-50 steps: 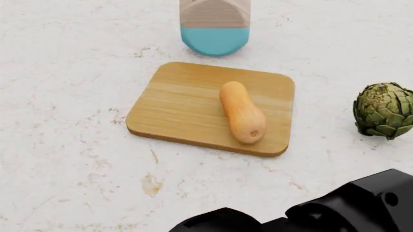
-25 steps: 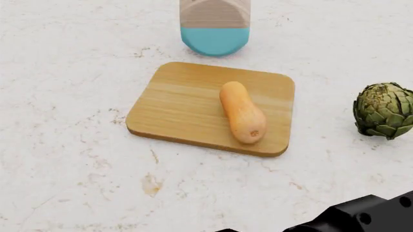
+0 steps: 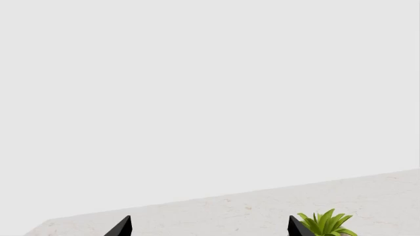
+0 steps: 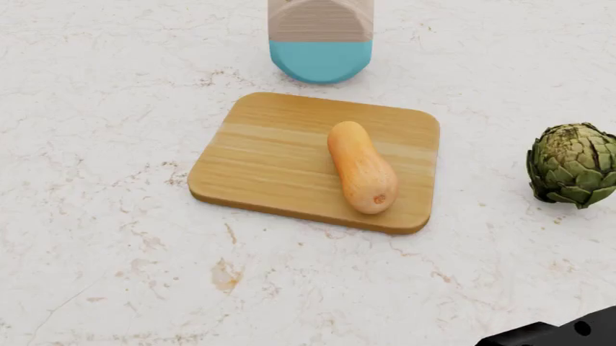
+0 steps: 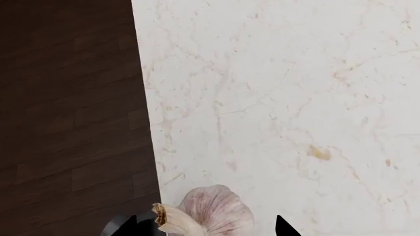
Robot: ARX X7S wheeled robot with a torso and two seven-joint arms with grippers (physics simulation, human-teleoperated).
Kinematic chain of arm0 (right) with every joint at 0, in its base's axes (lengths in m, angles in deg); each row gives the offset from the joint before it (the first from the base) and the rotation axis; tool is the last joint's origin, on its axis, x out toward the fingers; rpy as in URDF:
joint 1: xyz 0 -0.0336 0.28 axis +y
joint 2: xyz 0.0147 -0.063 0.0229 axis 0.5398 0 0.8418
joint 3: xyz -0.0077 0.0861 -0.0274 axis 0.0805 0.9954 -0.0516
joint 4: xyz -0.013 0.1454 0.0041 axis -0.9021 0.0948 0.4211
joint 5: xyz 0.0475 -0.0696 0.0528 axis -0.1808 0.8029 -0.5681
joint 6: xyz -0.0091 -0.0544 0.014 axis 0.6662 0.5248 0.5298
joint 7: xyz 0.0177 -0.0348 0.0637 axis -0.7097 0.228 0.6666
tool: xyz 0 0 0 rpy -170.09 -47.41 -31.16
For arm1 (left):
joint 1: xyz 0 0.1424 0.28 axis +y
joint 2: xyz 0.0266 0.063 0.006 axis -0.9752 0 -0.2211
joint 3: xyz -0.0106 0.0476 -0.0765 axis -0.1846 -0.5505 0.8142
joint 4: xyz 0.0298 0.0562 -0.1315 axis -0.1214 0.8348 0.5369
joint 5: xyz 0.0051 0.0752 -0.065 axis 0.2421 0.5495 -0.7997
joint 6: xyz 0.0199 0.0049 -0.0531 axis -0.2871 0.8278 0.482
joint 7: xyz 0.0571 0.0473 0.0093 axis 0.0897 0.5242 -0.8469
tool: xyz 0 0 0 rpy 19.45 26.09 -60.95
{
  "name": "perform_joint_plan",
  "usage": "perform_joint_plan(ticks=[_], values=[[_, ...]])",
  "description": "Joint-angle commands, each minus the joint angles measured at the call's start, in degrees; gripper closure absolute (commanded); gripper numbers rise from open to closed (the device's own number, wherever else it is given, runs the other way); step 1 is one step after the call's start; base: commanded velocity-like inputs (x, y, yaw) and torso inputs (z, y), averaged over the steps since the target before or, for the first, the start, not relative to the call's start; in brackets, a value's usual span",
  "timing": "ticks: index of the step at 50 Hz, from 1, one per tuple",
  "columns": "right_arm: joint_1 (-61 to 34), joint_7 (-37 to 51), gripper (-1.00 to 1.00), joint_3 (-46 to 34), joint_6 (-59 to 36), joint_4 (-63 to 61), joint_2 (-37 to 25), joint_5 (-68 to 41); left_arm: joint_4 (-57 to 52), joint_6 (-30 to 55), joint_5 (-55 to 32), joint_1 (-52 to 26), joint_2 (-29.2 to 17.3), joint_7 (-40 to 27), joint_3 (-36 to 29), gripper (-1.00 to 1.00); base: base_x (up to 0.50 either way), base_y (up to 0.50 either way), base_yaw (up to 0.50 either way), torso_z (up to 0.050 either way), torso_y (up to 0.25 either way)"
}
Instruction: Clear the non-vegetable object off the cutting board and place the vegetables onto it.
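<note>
Right arm (image 4: 558, 333) withdrawn, squash (image 4: 361, 166) lengthwise near-far

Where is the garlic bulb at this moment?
Only the right wrist view shows the garlic bulb: on the marble counter near its edge, between the right gripper fingertips.

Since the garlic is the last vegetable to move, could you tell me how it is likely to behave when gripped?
The garlic bulb looks rounded, so it would probably roll if nudged rather than slide. Its papery skin may slip or flake under the pads. It lies near the marble counter's edge, so a careless push could send it off.
</note>
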Motion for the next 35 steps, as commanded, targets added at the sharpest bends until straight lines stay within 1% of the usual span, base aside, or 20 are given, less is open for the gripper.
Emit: perform_joint_plan(ticks=[1,19,35], values=[[2.8,-0.3,-1.0,-1.8,-0.2,-0.1,-0.7,2.1,0.3,-0.1,-0.3,-0.4,-0.3,0.1,-0.1,-1.0,0.0,0.0,0.0,0.0,0.0],[5.9,-1.7,-1.0,-3.6,-0.6,0.6,-1.2,4.4,0.3,-0.9,0.3,0.1,-0.5,0.4,-0.7,-1.0,0.0,0.0,0.0,0.0,0.0],[8.6,-3.0,-1.0,-5.1,-0.8,1.4,-1.9,6.1,0.2,-0.4,-1.2,-0.4,-1.5,-0.1,-0.2,-1.0,0.0,0.0,0.0,0.0,0.0]])
